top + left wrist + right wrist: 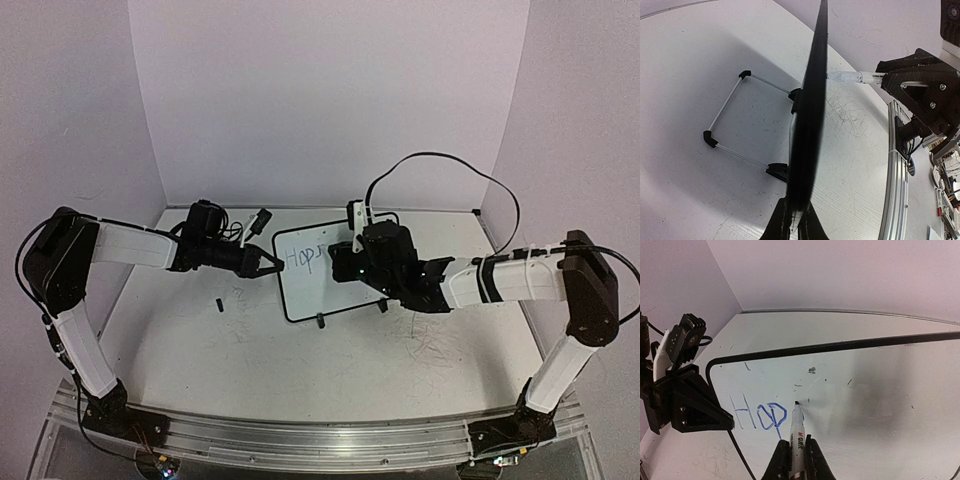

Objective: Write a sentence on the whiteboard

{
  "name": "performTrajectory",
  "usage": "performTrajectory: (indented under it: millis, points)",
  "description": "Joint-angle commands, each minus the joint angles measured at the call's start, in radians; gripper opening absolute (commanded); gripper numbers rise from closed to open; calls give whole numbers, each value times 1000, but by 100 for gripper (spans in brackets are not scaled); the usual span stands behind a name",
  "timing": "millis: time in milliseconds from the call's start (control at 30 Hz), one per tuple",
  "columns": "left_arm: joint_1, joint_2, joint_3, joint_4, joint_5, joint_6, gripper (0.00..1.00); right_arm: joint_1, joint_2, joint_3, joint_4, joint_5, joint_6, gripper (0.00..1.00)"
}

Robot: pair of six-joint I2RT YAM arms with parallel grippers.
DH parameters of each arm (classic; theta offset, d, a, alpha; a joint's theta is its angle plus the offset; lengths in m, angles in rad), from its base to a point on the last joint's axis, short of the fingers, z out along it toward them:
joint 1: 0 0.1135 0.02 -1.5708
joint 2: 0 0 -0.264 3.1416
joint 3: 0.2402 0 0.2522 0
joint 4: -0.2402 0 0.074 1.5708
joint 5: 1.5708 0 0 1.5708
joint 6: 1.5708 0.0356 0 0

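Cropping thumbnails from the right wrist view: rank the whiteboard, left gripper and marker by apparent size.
1. whiteboard, filling most of the frame.
2. left gripper, at its edge.
3. marker, thin, though nearness enlarges it.

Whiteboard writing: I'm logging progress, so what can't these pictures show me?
- Top view: right gripper covers the right part of the small black-framed whiteboard; the blue handwriting is too small.
- Left wrist view: board edge-on, face hidden.
- Right wrist view: board's right and bottom cut off by the frame.
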State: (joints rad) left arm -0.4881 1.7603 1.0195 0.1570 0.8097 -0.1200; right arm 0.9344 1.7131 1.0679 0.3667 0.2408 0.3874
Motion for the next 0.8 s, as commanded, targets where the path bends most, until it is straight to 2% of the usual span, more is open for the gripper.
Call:
performTrajectory:
  millis: [0,767]
  points:
    - [8,-45,13,-33,-14,8,0,1,10,18,22,-6,6,0]
    - [8,-45,15,-32,-16,6,0,7,19,-5,-22,-14,34,0]
